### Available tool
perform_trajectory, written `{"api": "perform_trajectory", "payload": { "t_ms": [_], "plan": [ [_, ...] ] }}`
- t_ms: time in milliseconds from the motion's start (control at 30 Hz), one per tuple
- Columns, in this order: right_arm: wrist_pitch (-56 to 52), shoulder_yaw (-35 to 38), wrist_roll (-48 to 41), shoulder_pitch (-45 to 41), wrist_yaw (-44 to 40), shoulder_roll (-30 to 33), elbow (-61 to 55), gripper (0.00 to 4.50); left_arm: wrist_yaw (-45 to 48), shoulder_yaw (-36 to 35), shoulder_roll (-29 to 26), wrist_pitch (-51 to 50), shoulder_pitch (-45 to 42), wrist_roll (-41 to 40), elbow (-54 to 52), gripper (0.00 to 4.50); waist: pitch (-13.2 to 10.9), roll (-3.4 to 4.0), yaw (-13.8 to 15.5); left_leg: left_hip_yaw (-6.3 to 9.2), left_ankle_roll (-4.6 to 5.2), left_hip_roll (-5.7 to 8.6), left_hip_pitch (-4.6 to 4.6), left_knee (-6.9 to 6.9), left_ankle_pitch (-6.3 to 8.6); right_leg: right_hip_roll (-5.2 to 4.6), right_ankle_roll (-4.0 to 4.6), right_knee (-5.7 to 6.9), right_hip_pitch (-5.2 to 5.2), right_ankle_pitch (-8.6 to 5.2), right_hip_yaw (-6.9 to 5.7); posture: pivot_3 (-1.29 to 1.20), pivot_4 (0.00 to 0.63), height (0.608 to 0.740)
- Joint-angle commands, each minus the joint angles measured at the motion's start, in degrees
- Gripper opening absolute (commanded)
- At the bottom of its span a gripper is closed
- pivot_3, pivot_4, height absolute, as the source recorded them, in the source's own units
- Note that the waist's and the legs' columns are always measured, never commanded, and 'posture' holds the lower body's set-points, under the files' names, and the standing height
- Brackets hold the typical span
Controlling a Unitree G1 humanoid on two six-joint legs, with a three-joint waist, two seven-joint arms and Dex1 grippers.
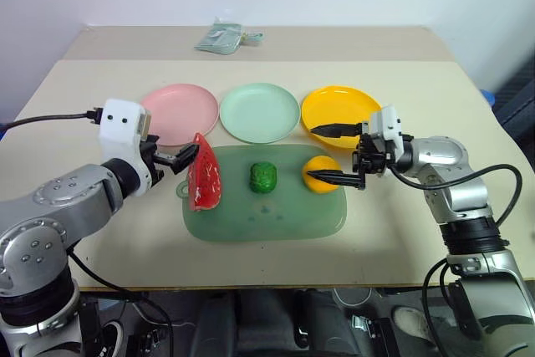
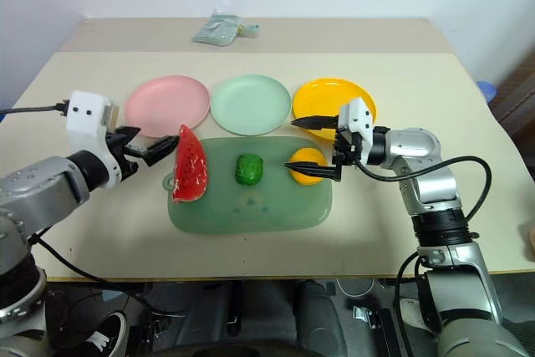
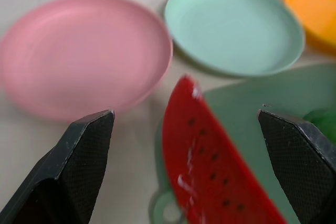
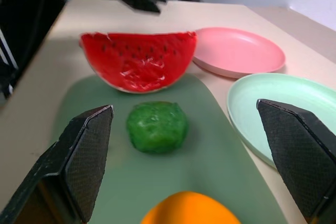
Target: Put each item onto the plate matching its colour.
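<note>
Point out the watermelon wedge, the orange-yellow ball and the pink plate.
watermelon wedge [image 1: 206,183]: left eye view, on its red flesh.
orange-yellow ball [image 1: 322,175]: left eye view, on its rounded top.
pink plate [image 1: 180,112]: left eye view, on its bare centre.

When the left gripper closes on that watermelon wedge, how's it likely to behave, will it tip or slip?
The watermelon wedge stands on its curved rind on the green board, so a nudge would probably rock or topple it. Its glossy red faces look like hard plastic, likely stiff, light and somewhat slippery. The open left gripper sits beside its top; a pinch across the flat faces seems safest.
</note>
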State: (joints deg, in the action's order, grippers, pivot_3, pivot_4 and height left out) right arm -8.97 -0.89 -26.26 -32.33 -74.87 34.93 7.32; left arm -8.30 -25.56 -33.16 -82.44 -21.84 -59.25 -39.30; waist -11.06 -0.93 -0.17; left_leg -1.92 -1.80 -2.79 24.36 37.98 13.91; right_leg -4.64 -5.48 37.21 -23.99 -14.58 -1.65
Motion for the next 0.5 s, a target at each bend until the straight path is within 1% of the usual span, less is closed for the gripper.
{"api": "perform_trajectory", "payload": {
  "t_ms": [33,233,367,500],
  "plan": [
    [-1.2,2.1,-3.1,0.7,-0.4,0.7,-6.0,4.48,-2.7,1.3,3.4,0.0,-0.2,0.6,-2.2,4.50,0.0,0.00,0.1,-0.01,0.00,0.00,-0.01,0.00,0.00,0.00,0.00,0.00,0.00,0.00,0.00,0.00,0.150,0.740],
    [-2.4,1.6,-3.0,2.5,1.3,0.1,-8.6,4.48,-6.4,4.5,8.6,-0.4,-1.1,2.7,-3.5,4.50,0.0,0.00,0.8,-0.01,0.00,0.01,-0.03,0.02,0.00,0.00,0.00,0.00,0.03,0.00,0.01,0.00,0.150,0.740],
    [-2.5,1.5,-2.7,2.5,1.6,0.1,-8.7,4.48,-6.3,4.5,9.3,-0.7,-0.7,3.5,-3.0,4.50,0.0,0.00,0.8,-0.01,0.00,0.01,-0.03,0.03,0.00,0.00,0.01,0.00,0.03,0.00,0.01,0.00,0.150,0.740],
    [-3.0,1.6,-2.9,2.6,1.9,0.1,-9.1,4.48,-2.5,5.5,7.8,0.5,0.1,4.3,-0.6,4.50,0.0,0.00,0.8,0.00,0.00,0.01,-0.03,0.03,0.00,0.01,0.01,-0.01,0.03,0.00,0.00,0.00,0.150,0.740]
  ]
}}
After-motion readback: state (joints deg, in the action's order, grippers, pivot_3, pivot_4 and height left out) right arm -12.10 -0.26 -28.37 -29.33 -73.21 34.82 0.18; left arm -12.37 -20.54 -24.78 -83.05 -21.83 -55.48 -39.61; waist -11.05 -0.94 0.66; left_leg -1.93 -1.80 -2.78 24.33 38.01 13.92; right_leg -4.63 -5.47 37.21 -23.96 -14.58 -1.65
